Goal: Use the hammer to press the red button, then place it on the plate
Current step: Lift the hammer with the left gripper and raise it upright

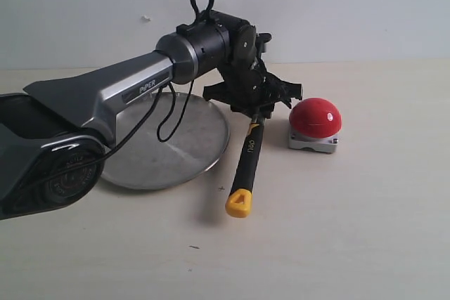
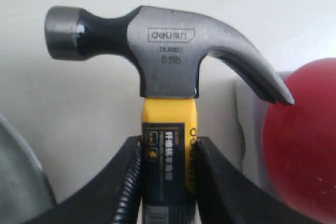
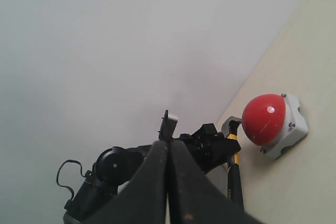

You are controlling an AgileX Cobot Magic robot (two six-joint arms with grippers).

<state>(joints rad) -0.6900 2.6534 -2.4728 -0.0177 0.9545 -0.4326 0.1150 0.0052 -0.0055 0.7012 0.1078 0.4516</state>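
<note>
1. Between the wide, dull-silver round metal plate and the glossy red dome button on its grey square base sits the small claw hammer with the black-and-yellow rubber handle. Its yellow looped end is down on the pale table.
2. Left gripper: fingers are clamped on the handle just below the steel head. A grip that close to the head likely gives tight control for the press. The head end is lifted.
3. Left wrist view shows what the gripper hides in the exterior view. The claw tip is just beside the dome and the striking face points away, toward the plate.
4. Right gripper shows only in its own view: fingers closed on nothing, high and well apart.
5. Judgement: the press step is in hand, and the hammer is not on the plate.
</note>
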